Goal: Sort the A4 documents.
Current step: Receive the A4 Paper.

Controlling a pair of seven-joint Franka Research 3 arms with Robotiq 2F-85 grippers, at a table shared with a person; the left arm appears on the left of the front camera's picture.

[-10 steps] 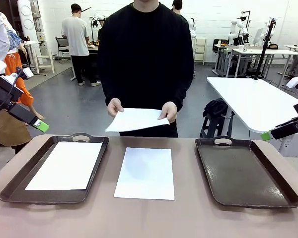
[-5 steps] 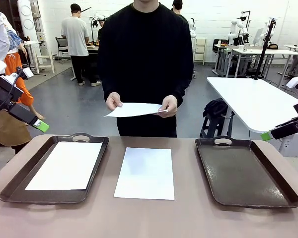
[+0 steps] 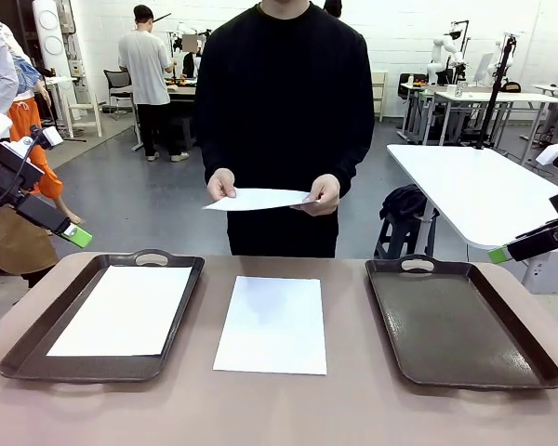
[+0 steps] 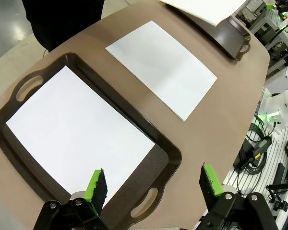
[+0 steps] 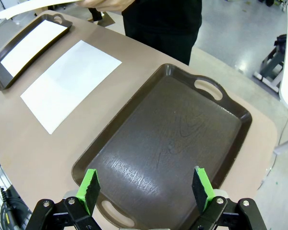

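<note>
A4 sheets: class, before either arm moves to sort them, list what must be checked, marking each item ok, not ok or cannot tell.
1. Left gripper open and empty: ok.
2. Right gripper open and empty: ok.
3. Middle sheet lies flat on the table between the trays, nothing on it: ok.
4. Left tray holds one sheet, the tray sheet, lying flat inside: ok.
5. Right tray bare, with room for a sheet: ok.
6. Held sheet is gripped by the person beyond the table's far edge, not laid down: not ok.
</note>
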